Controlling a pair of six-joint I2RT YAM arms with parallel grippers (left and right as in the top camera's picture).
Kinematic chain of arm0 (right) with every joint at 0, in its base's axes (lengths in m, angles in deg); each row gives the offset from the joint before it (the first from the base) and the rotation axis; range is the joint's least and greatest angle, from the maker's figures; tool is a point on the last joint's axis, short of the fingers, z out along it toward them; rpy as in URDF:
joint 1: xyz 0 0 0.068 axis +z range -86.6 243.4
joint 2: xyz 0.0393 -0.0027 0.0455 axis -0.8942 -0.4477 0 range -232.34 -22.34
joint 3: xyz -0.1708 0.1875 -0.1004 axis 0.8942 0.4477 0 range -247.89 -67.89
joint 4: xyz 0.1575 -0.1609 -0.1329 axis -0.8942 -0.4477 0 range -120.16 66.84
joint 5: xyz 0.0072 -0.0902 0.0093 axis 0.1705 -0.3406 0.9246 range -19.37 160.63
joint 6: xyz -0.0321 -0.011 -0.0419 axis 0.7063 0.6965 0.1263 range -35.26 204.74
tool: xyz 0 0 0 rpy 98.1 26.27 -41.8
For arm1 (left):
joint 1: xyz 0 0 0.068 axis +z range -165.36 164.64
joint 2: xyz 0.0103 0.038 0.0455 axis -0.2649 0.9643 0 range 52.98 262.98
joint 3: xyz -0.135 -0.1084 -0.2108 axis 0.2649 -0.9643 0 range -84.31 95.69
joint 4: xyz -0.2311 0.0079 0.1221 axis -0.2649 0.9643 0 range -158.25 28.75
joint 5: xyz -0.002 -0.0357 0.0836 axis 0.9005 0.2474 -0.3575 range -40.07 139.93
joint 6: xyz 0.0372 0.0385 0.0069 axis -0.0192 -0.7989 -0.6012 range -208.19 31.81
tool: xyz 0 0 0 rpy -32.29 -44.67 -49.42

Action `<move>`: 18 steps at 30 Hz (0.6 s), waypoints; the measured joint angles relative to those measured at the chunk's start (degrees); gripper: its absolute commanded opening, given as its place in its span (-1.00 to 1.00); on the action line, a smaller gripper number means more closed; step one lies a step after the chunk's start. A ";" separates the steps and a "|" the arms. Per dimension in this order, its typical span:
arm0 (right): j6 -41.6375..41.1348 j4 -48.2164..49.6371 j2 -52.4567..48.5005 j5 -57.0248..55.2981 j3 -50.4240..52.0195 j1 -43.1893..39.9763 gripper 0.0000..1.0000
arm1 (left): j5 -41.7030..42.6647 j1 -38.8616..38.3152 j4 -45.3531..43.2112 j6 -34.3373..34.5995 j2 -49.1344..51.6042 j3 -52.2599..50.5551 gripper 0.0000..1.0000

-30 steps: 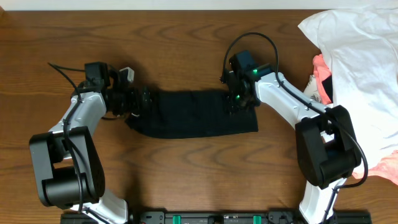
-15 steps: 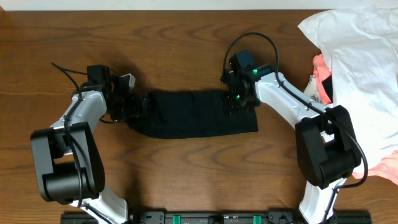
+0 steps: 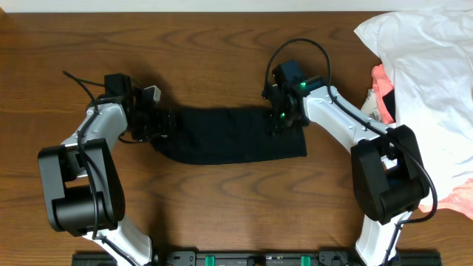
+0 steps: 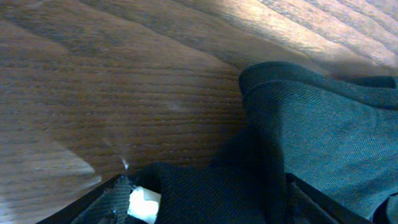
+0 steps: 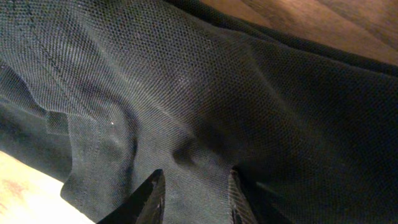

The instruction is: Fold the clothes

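The clothes (image 3: 222, 137) are one black garment, spread as a wide strip across the middle of the table. My left gripper (image 3: 168, 124) is at its left end. In the left wrist view the gripper (image 4: 208, 190) is open, its jaws wide on either side of a raised fold of the black cloth (image 4: 323, 124). A white pad (image 4: 143, 202) shows beside the left finger. My right gripper (image 3: 279, 124) rests on the garment's upper right part. In the right wrist view this gripper (image 5: 194, 186) is partly open on a puckered bit of the black fabric (image 5: 186, 74).
A large white garment (image 3: 429, 66) is heaped at the right edge of the wooden table (image 3: 222, 44). A coral-pink garment (image 3: 380, 92) pokes out from under it, close to the right arm. Both arm bases stand at the front edge.
The left gripper has lowered slightly and its jaws have narrowed around the fold at the garment's left end. The right arm and the cloth have not moved.
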 measured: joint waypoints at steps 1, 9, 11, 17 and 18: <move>0.00 0.00 0.00 0.00 0.00 0.00 -0.36 | 0.00 -0.11 0.02 0.00 0.00 0.00 0.56; 0.00 0.00 0.00 0.00 0.00 0.00 -0.35 | -0.22 -0.52 0.39 0.00 0.02 0.37 0.79; 0.00 0.00 0.00 0.00 0.00 0.00 -0.36 | -1.16 -0.98 0.57 0.59 -0.07 0.68 0.90; 0.00 0.00 0.00 0.00 0.00 0.00 -0.35 | -6.19 -2.14 0.68 3.26 -0.33 1.62 0.96; 0.00 0.00 0.00 0.00 0.00 0.00 -0.35 | -7.72 -2.12 0.61 3.48 -0.42 1.66 0.96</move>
